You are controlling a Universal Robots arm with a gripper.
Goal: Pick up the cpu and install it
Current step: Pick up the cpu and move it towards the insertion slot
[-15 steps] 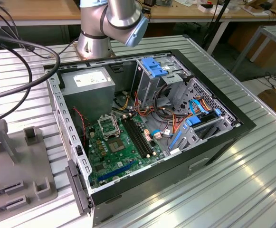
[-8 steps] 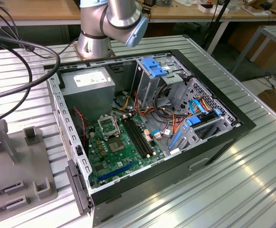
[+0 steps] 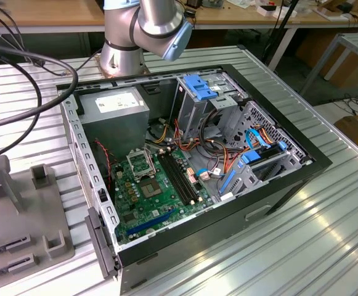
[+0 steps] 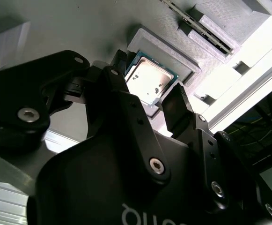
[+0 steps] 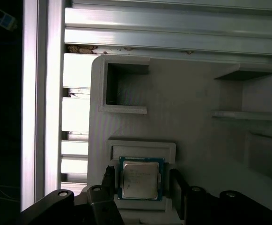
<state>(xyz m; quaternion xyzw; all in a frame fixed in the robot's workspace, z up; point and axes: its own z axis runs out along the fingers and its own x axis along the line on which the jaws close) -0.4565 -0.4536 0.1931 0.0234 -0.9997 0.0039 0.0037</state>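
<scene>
The arm's base [image 3: 120, 55] stands on the slatted metal bench [image 3: 302, 246] behind an open computer case [image 3: 289, 179]. One thick joint [image 3: 163, 24] bends above the base, and the rest of the arm is cut off by the picture's upper edge.

In both wrist views the pincer [image 5: 142, 182] points down at a grey tray [image 5: 196, 140] and straddles the cpu [image 5: 140, 178]. One dark finger [image 5: 109, 180] stands at each of two opposite sides of the chip. The jaws are narrowly apart, just wider than the chip. The first wrist view shows a slim gap on either side, though from this angle I cannot be sure the gaps are real. The cpu lies flat, metal top up, in a square pocket of the tray.

There is one cpu, two fingers, and two further box-shaped recesses [image 5: 124, 86] moulded into the tray. Inside the case there is one green motherboard [image 3: 148, 203], one silver socket frame [image 3: 143, 163] and a bank of long black memory slots [image 3: 182, 179] just beside it. Their number is hard to make out.

In the second wrist view the pincer's black body [image 4: 126, 187] covers the near part of the tray and one corner of the chip. The case wall hides the motherboard's near edge.
</scene>
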